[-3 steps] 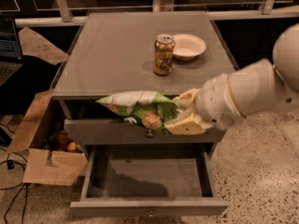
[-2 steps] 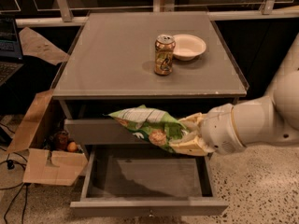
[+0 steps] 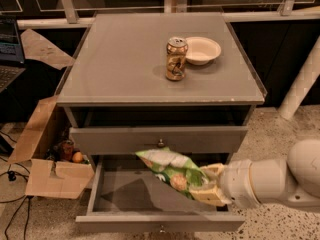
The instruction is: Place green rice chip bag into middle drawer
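Lab/office: laptop [image 3: 9,49], cardboard box [image 3: 55,179]; fingers [image 3: 210,198] over mid drawer [image 3: 160,223]

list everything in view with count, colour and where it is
green rice chip bag: 1, green and white, held over the open middle drawer
middle drawer: 1, grey, pulled open, the lower of the two
upper drawer: 1, grey with a small knob, under the cabinet top
cabinet top: 1, grey, carries the can and the bowl
drink can: 1, brown-gold, upright on the cabinet top
bowl: 1, cream, just right of the can
cardboard box: 1, brown, open, on the floor left of the cabinet
arm: 1, white, reaching in from the right
gripper: 1, tan fingers clamped on the bag's right end, above the drawer
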You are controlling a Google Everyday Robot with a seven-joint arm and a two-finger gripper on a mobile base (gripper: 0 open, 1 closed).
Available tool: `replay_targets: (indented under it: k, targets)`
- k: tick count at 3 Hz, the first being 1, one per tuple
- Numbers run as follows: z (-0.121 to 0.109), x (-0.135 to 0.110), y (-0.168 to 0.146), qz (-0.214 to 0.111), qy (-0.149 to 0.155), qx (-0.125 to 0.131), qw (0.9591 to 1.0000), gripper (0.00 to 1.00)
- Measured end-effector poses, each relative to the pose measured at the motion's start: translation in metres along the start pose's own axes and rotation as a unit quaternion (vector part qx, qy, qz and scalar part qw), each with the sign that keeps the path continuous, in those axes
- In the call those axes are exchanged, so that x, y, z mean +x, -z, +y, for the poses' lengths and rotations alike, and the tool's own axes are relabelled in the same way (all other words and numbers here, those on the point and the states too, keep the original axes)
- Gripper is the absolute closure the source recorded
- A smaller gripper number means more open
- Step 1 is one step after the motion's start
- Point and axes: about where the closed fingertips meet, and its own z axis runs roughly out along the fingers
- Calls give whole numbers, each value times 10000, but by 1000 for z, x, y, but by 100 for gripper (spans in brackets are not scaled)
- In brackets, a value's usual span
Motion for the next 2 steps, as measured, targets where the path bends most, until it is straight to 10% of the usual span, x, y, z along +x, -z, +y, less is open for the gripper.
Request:
replay_targets:
  k: [2]
  targets:
    - [-3, 60, -43, 208, -612, -254, 9976, 100]
